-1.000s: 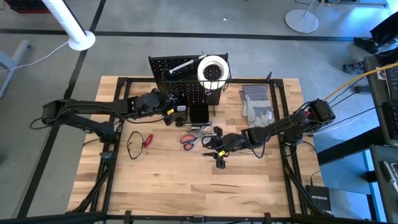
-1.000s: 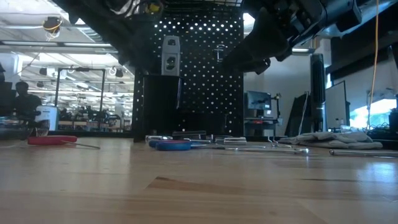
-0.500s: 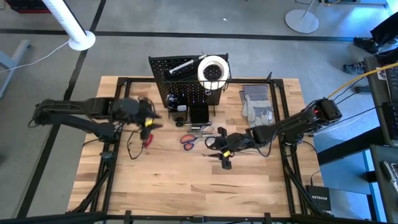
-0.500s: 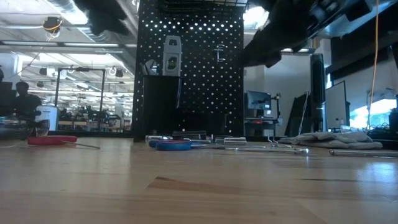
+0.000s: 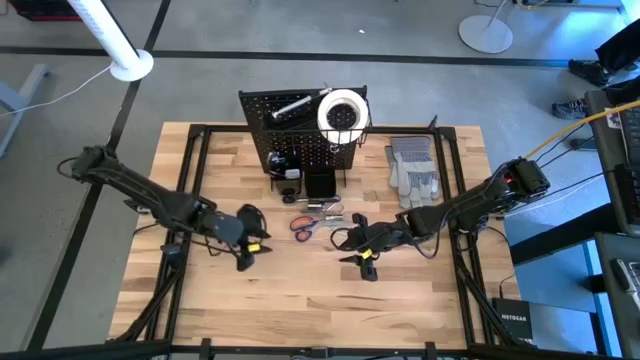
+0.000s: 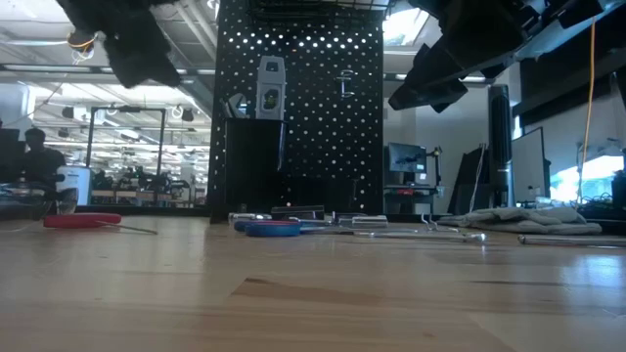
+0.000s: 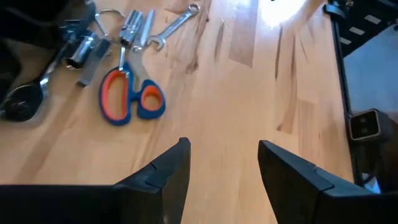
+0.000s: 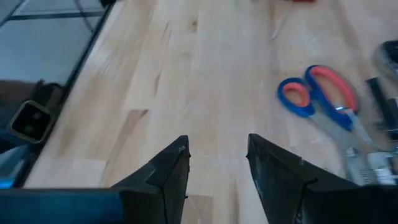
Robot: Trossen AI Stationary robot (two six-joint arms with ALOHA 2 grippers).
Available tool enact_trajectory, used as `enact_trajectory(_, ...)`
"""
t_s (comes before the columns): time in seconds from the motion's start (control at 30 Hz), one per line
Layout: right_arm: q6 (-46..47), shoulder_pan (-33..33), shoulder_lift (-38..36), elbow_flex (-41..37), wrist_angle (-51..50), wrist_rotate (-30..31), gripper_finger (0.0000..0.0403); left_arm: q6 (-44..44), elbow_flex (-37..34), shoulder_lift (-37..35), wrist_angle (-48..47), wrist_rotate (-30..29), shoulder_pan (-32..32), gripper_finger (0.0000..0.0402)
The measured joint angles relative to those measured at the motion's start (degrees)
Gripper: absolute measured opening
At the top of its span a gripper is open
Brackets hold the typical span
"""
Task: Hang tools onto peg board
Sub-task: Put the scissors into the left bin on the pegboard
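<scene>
Both parted and empty above bare wood near the scissors (image 5: 302,226): left gripper (image 5: 246,260) off to one side, right gripper (image 5: 366,266) to the other, peg board (image 5: 300,130) upright beyond, loose tools (image 5: 322,207) at its foot.

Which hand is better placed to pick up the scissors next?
Probably the right hand. It is open and empty, and it hovers just beside the scissors and the loose tools near the peg board. The left hand, also open and empty, sits slightly farther away.
</scene>
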Motion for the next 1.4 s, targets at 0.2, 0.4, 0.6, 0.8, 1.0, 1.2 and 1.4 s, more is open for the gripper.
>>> enact_trajectory(0.2, -2.31, -0.52, 1.12, 0.02, -0.25, 4.9, 0.018, 2.37, 0.0, 8.75, 9.1, -0.18, 0.16, 0.0174)
enact_trajectory(0.4, -1.56, -1.84, 3.63, 0.0, -1.53, 5.04, 0.0236, 2.04, 0.0, 14.71, 10.68, -0.35, 1.86, 0.0174)
enact_trajectory(0.6, -3.08, -3.87, 5.42, 0.0, -1.68, 5.31, 0.0258, 1.99, 0.0, 17.61, 11.2, -0.43, 5.11, 0.0174)
enact_trajectory(0.8, -6.0, -6.22, 8.3, 0.0, 1.61, 5.39, 0.025, 6.15, 0.0, 24.08, 17.79, -0.87, 8.52, 0.0175)
enact_trajectory(1.0, -7.33, -8.24, 12.77, 0.0, 8.96, 5.92, 0.0238, 6.82, 0.0, 32.05, 26.95, -2.84, 10.25, 0.0175)
enact_trajectory(1.2, -8.58, -9.78, 16.02, 0.0, 11.82, 5.92, 0.0233, 1.83, 0.14, 37.21, 29.35, -7.51, 11.73, 0.0175)
enact_trajectory(1.4, -9.0, -9.75, 16.79, -0.02, 11.34, 5.41, 0.0232, 0.59, 0.22, 38.03, 29.15, -7.85, 11.39, 0.0175)
